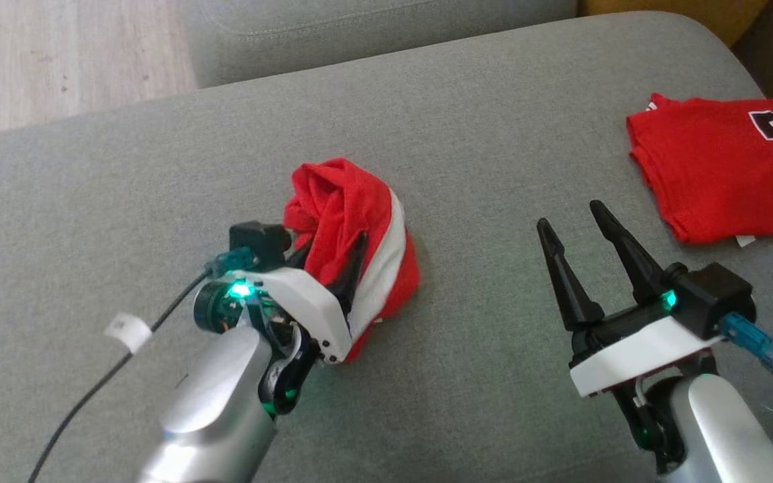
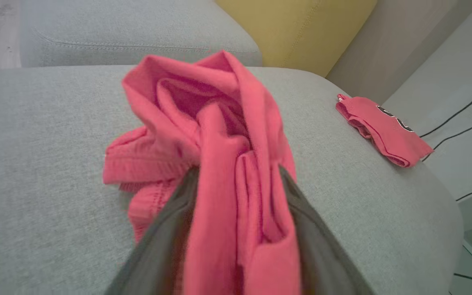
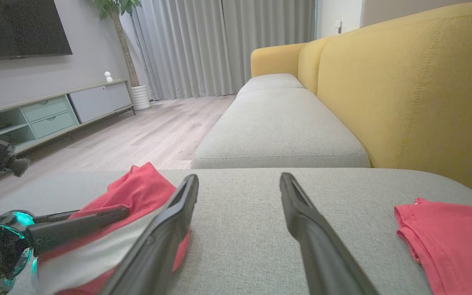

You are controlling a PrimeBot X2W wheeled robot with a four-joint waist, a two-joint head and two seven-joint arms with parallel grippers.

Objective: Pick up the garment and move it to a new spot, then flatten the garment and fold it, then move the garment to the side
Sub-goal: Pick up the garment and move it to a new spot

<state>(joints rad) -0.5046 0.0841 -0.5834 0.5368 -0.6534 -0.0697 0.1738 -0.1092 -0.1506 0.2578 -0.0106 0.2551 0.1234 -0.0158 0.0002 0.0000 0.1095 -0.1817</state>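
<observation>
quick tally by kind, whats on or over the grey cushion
red garments: 2 (crumpled garment with a white stripe, folded garment with a number)
grippers: 2 (left gripper, right gripper)
total: 4

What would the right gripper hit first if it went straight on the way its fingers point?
Probably nothing soon: the right gripper points over bare grey cushion, between the crumpled garment and the folded red shirt. Depth is unclear; it may graze the cushion.
</observation>
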